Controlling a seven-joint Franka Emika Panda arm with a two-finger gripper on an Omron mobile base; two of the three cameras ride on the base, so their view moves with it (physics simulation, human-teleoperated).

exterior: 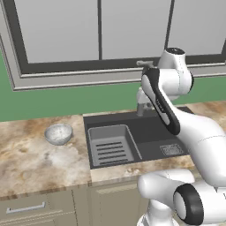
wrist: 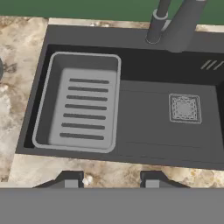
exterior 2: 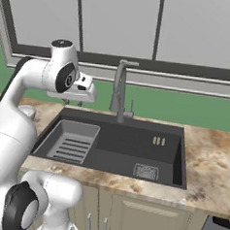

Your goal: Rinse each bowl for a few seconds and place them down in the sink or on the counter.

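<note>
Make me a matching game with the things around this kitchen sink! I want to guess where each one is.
Things:
1. speckled bowl
2. slotted tray
3. faucet
4. drain

Places:
A. standing behind the sink, at its back edge
B. on the counter, left of the sink
C. flat in the sink floor, right side
D. inside the sink, left side

Pairs: 1-B, 2-D, 3-A, 4-C
</note>
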